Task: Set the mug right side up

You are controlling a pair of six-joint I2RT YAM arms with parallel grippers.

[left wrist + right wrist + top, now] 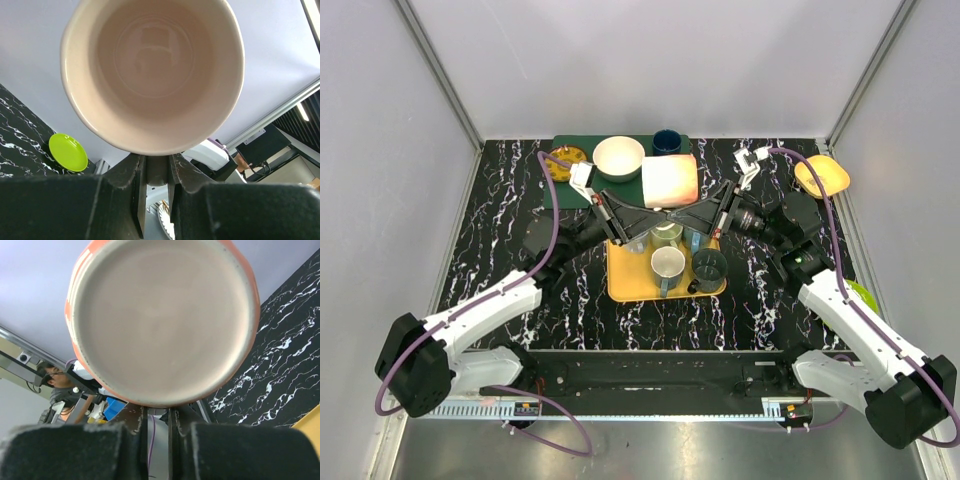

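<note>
Left claw (157, 172) pinched on mug (152, 75) at 6 o'clock of rim, mouth facing its camera. Right claw (157, 415) nearly closed under base; grip cannot tell. Mug aloft, sideways, 12 o'clock of tray (620, 285). Likely halfway: uprighting, setting down remain.

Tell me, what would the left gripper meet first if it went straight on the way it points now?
The mug: its open mouth fills the left wrist view just past the left gripper, whose fingers seem closed on part of it.
</note>
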